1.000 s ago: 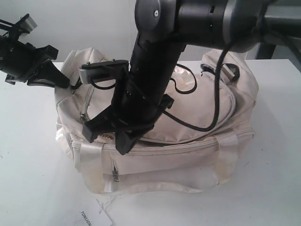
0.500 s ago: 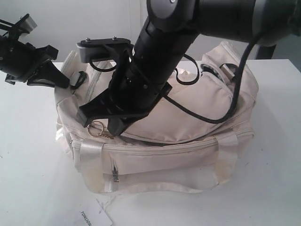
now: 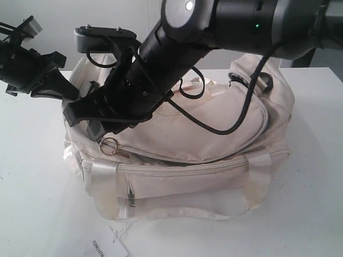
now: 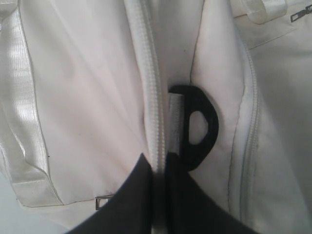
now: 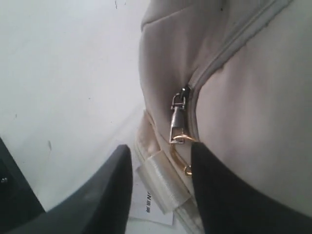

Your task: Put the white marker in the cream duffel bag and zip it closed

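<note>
Exterior view: a paper tag [image 3: 109, 247] lies at the table's [image 3: 311, 214] near edge. Behind it the bag [image 3: 187, 182] fills the middle of the table, its front pocket facing the camera. The gold pull [image 3: 110, 145] hangs at the left end of the top zipper, which seems run shut there, though the arm hides much of it. Just above, the right gripper [image 3: 83, 122] hovers with jaws spread, holding nothing. Farther back, the left gripper [image 3: 67, 92] pinches the bag's zipper seam beside a black ring [image 3: 91, 89].
</note>
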